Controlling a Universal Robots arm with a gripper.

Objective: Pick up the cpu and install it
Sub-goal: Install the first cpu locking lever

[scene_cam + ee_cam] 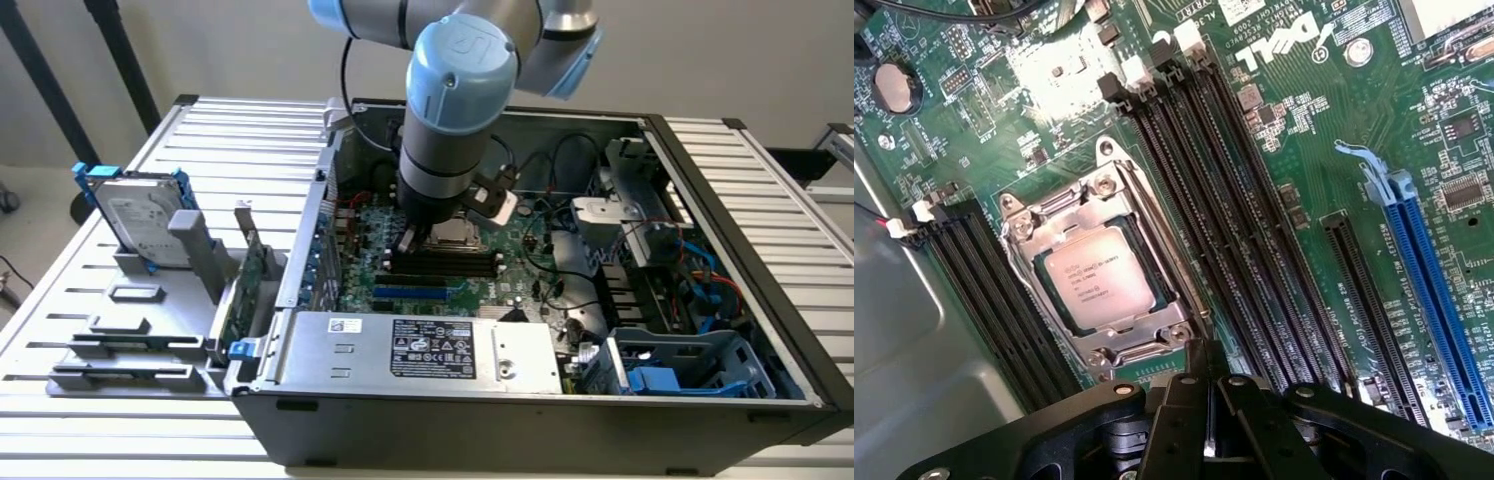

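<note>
Silver metal caught the eye first: the cpu lay flat in its socket frame on the green motherboard, just below and ahead of the pincer. The pincer's black fingers were drawn together with nothing between them, hovering close above the board and not touching the chip. Black memory slots ran alongside the socket on one side of the pincer, another bank of them on the far side of the socket, and a long blue expansion slot lay farther off.

From where I stood, the arm reached down into the open grey computer case, which rested on the slatted metal bench. Inside the case, the motherboard filled the floor under the pincer. Nearer to me than the pincer sat a big grey metal box with a black label, fixed along the case's front edge. Toward the exterior view's right of the pincer, the case held bundles of black and blue cables and a blue plastic bracket in the corner.

Outside the case, well apart from the pincer toward the exterior view's left, a grey holder stood on the bench. In one of its slots a silver hard drive with blue side rails stood upright.
</note>
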